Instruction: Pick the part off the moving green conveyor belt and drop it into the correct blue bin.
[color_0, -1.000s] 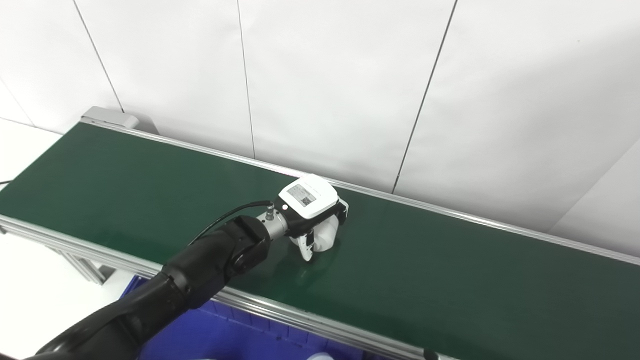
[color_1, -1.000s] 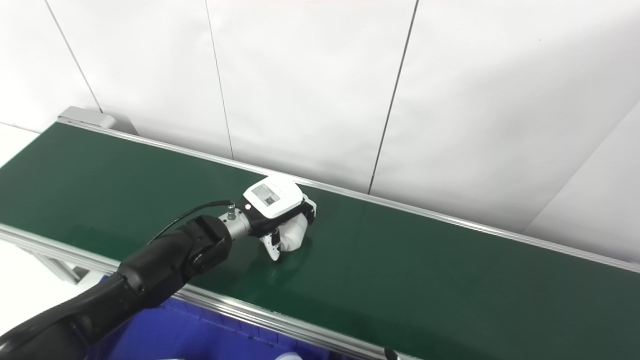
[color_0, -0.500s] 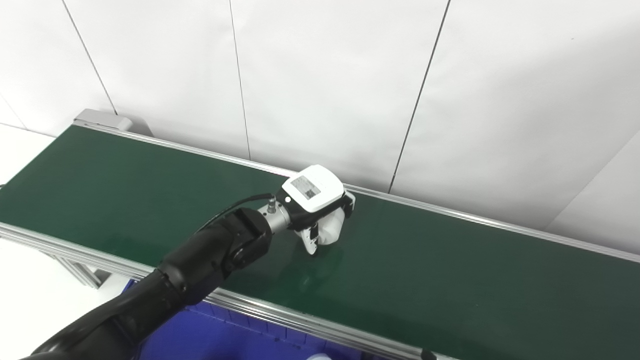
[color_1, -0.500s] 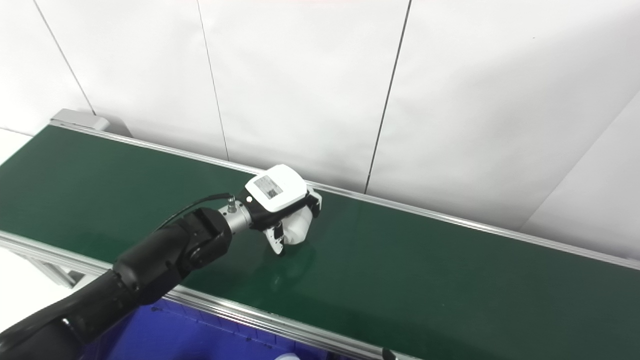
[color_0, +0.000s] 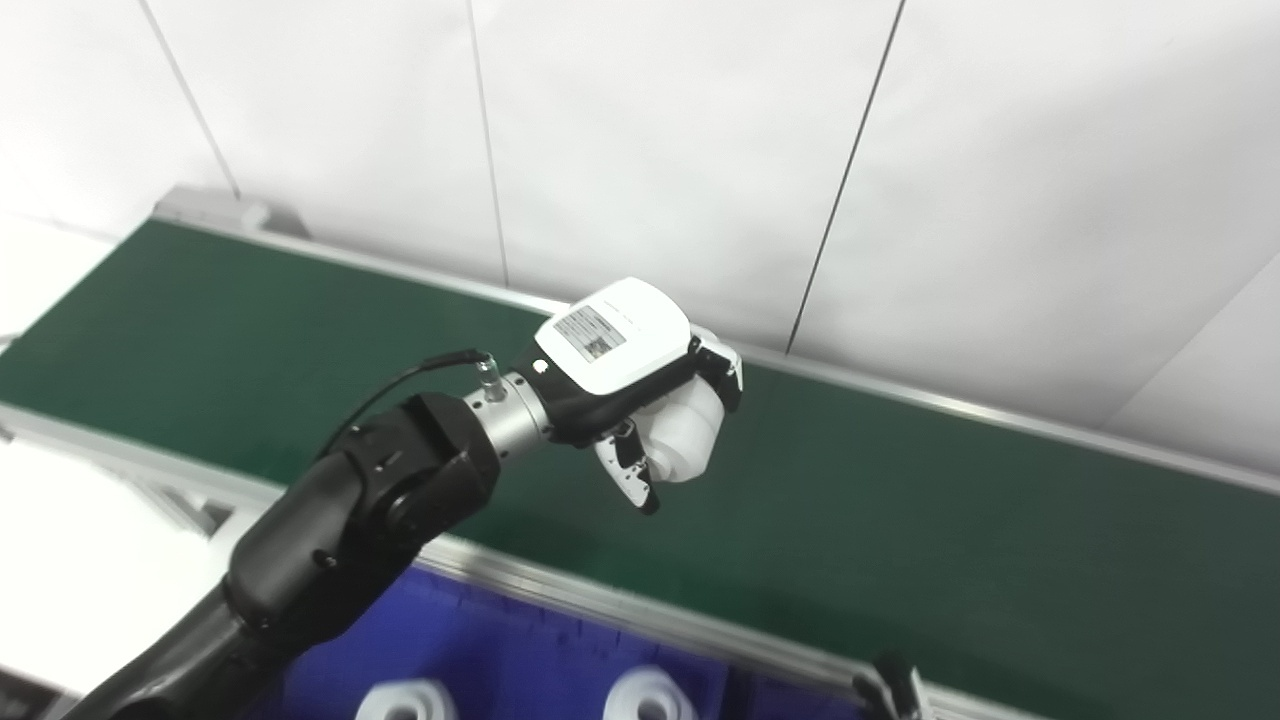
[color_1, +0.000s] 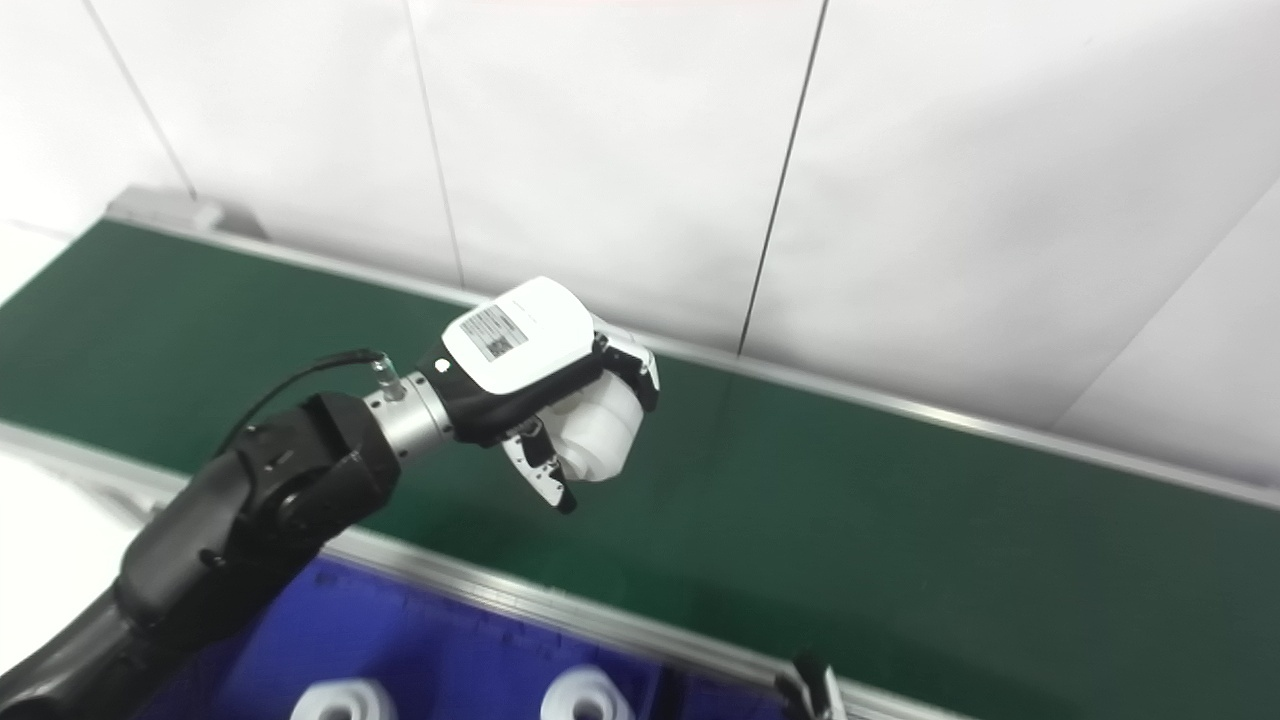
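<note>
The robot's left hand (color_0: 640, 400), black-armed with a white labelled back, is clamped around a rounded white plastic part (color_0: 685, 440) and holds it in the air above the dark green conveyor belt (color_0: 1000, 540); only the fingertips of the right hand are in view. The pick appears complete and the carry step is in hand. The next move calls for bringing the part toward the near side, over the blue plastic bin (color_0: 520, 660) below the belt's near rail, where two similar white round parts (color_0: 650, 695) already lie, and releasing it there.

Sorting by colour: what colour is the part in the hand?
White part in the left hand; clearest in the left eye view.
</note>
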